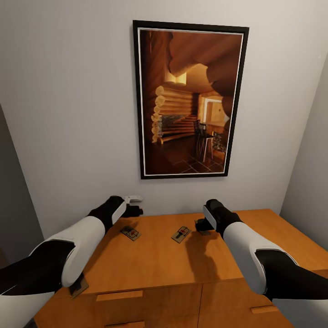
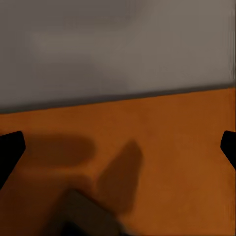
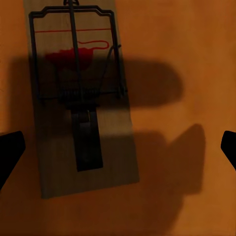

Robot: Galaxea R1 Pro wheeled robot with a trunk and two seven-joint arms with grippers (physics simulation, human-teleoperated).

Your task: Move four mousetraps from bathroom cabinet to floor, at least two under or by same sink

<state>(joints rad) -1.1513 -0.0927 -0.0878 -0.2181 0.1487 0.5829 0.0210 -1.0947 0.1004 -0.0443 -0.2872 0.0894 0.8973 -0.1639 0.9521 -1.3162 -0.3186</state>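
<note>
The cabinet (image 1: 155, 264) stands against the wall, and mousetraps lie on its flat top. One mousetrap (image 1: 130, 233) lies just in front of my left gripper (image 1: 132, 210), which hovers open near the back edge. A second mousetrap (image 1: 181, 234) lies left of my right gripper (image 1: 202, 225). A third mousetrap (image 1: 78, 287) pokes out from under my left forearm at the front edge. In the right wrist view a mousetrap (image 3: 81, 98) lies close below my open right gripper (image 3: 118, 150), off to one side between the fingertips (image 3: 10, 152). In the left wrist view my left gripper (image 2: 118, 147) is open over the bare cabinet top (image 2: 162, 147), with a blurred brown slab (image 2: 83, 214) at the frame edge.
A pale wall (image 1: 68, 114) rises right behind the cabinet, with a dark-framed picture (image 1: 189, 98) hanging on it. Another wall (image 1: 310, 173) closes in at the right. Drawer fronts with bar handles (image 1: 119, 295) face me below the top.
</note>
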